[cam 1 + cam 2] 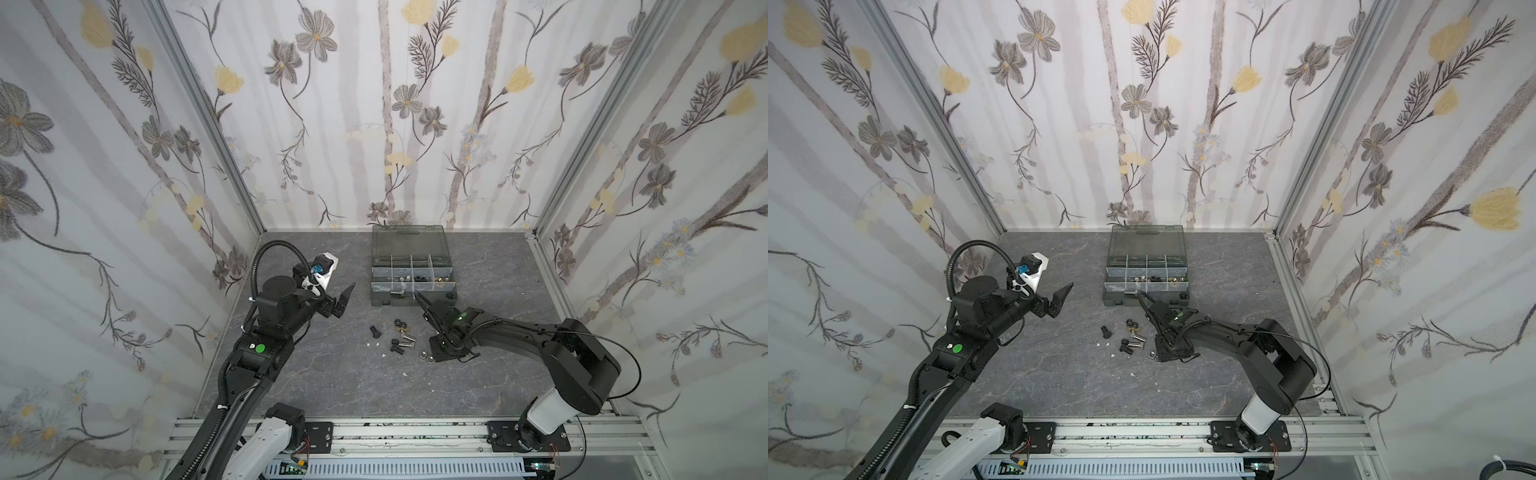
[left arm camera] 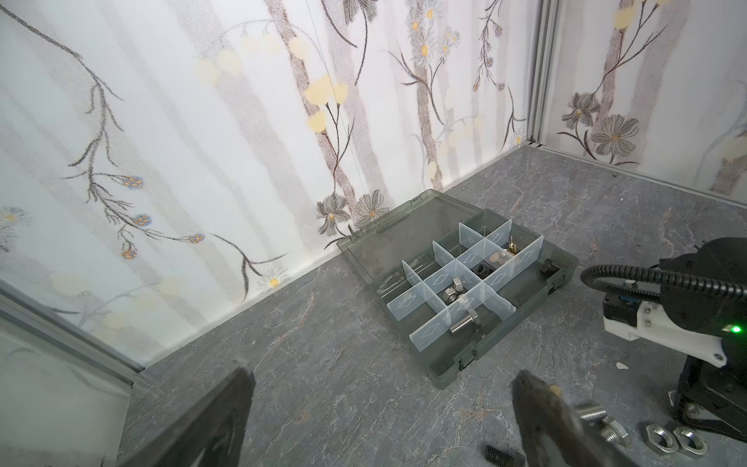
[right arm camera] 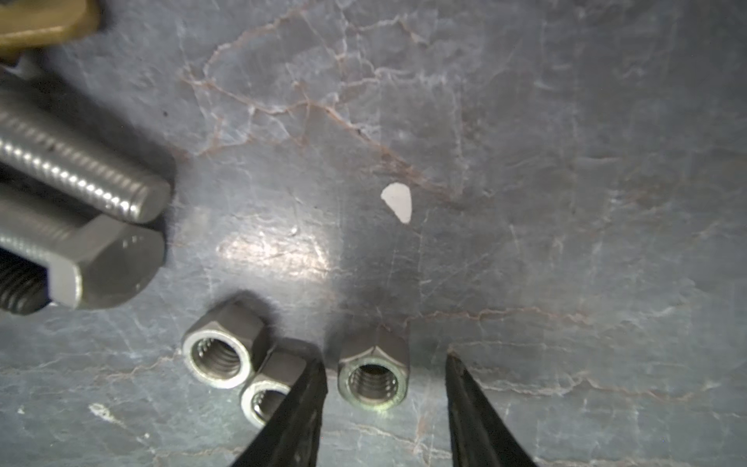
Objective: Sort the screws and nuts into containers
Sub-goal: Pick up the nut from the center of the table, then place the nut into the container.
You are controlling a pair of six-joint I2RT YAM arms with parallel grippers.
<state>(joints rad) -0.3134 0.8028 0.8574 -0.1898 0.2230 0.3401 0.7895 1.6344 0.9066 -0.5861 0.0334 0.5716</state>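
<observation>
Right fingers [image 3: 295, 416] parted round nut [image 3: 375, 353] (untouched) | left fingers [image 2: 537, 416] wide | grey marbled tabletop [image 3: 566, 161] | floral walls [image 1: 374, 124]

Top views look down from high front; wrist cameras, low, share the nuts [image 3: 374, 376].

text readable: none | silver hex bolt [image 3: 109, 263]: faint stamped marks on the head face, too blurred to read | organizer case lid [image 2: 404, 226]: small embossed mark by the hinge edge, possibly characters, illegible | translucent dividers [image 2: 440, 279]: an outlined diamond sign on each panel, no lettering
</observation>
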